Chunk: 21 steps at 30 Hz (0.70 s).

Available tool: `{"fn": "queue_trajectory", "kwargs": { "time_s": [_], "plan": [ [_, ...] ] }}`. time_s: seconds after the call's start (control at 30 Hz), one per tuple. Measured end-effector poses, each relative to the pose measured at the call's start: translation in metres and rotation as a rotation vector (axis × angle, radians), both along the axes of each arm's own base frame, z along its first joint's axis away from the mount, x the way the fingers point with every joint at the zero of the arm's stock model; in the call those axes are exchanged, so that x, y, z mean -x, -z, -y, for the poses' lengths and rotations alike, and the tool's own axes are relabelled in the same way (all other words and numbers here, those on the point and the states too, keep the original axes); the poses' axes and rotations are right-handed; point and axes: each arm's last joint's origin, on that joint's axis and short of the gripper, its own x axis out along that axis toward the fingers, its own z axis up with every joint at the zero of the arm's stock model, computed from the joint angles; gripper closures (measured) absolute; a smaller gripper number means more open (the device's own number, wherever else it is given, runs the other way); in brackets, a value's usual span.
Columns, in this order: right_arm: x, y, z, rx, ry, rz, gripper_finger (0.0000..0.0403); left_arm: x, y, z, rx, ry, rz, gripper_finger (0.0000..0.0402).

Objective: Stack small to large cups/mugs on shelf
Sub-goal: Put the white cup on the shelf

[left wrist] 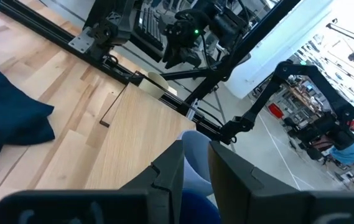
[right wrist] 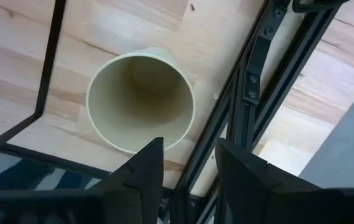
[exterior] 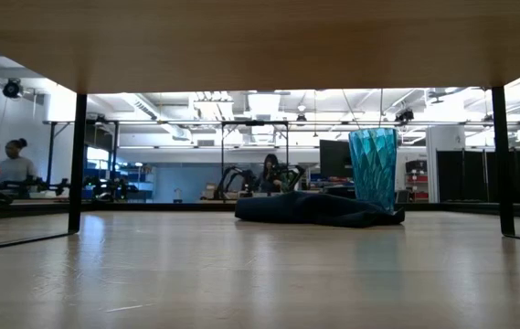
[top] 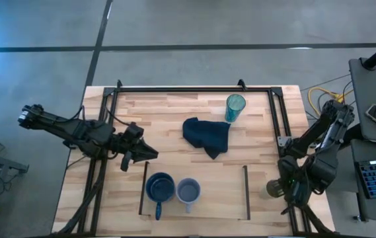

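Observation:
A dark blue handled mug (top: 160,188) and a small grey-blue cup (top: 188,191) stand side by side, mouths up, on the shelf (top: 217,198) at the table's near edge. The small beige cup (top: 271,190) stands upright on the tabletop to the right of the shelf's right rail. My right gripper (right wrist: 189,149) hangs open above it, pointing down, its fingers clear of the rim (right wrist: 140,99). The teal tumbler (top: 234,107) stands upright at the back beside the dark blue cloth (top: 207,136). My left gripper (top: 137,156) waits, narrowly open and holding nothing, left of the shelf.
Dark frame rails (top: 277,112) run along the table's sides and back, one close to the beige cup (right wrist: 245,93). The cloth lies crumpled mid-table (exterior: 314,208). Bare wood lies between the cloth and the shelf. People sit in the room beyond the table.

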Motion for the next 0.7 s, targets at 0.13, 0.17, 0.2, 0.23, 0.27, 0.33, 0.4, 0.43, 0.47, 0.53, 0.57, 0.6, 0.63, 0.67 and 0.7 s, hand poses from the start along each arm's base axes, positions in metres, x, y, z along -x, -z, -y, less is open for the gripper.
{"fn": "queue_trajectory", "kwargs": {
  "time_s": [0.13, 0.17, 0.2, 0.23, 0.27, 0.33, 0.4, 0.43, 0.47, 0.53, 0.57, 0.6, 0.63, 0.67, 0.7],
  "plan": [
    [0.000, 0.002, -0.001, 0.007, 0.013, -0.005, 0.0281, 0.002, -0.001, -0.001, 0.002, 0.003, 0.004, 0.0343],
    [-0.001, 0.003, -0.001, 0.009, 0.013, -0.006, 0.0287, 0.003, -0.001, -0.001, 0.002, 0.003, 0.006, 0.0343],
    [-0.001, 0.003, -0.002, 0.007, 0.013, -0.005, 0.0292, 0.003, -0.001, -0.001, -0.001, 0.004, 0.008, 0.0343],
    [-0.002, 0.004, -0.003, 0.005, 0.013, -0.004, 0.0296, 0.003, -0.001, -0.001, -0.011, 0.006, 0.013, 0.0343],
    [-0.002, 0.005, -0.003, 0.008, 0.013, -0.006, 0.0300, 0.004, -0.002, -0.001, -0.017, 0.007, 0.016, 0.0343],
    [-0.002, 0.007, -0.003, 0.017, 0.009, -0.011, 0.0301, 0.005, -0.002, -0.001, -0.018, 0.007, 0.021, 0.0343],
    [-0.002, 0.010, -0.004, 0.017, 0.006, -0.011, 0.0296, 0.006, -0.003, -0.002, -0.017, 0.007, 0.025, 0.0343],
    [-0.003, 0.011, -0.004, 0.013, 0.009, -0.008, 0.0291, 0.006, -0.003, -0.002, -0.017, 0.007, 0.026, 0.0343],
    [-0.003, 0.012, -0.005, 0.007, 0.010, -0.004, 0.0285, 0.006, -0.003, -0.002, -0.017, 0.007, 0.026, 0.0343],
    [-0.003, 0.015, -0.004, 0.014, 0.014, -0.009, 0.0274, 0.007, -0.004, -0.002, -0.017, 0.007, 0.028, 0.0343],
    [-0.003, 0.017, -0.004, 0.022, 0.018, -0.015, 0.0268, 0.007, -0.004, -0.002, -0.016, 0.007, 0.031, 0.0343],
    [-0.002, 0.019, -0.004, 0.028, 0.020, -0.018, 0.0263, 0.007, -0.004, -0.002, -0.016, 0.007, 0.033, 0.0343],
    [-0.002, 0.021, -0.004, 0.032, 0.021, -0.021, 0.0259, 0.008, -0.004, -0.002, -0.017, 0.007, 0.032, 0.0343],
    [-0.002, 0.023, -0.003, 0.038, 0.021, -0.025, 0.0255, 0.008, -0.004, -0.002, -0.017, 0.007, 0.030, 0.0343],
    [-0.002, 0.024, -0.003, 0.044, 0.021, -0.028, 0.0253, 0.008, -0.004, -0.002, -0.017, 0.007, 0.031, 0.0343]
  ]
}}
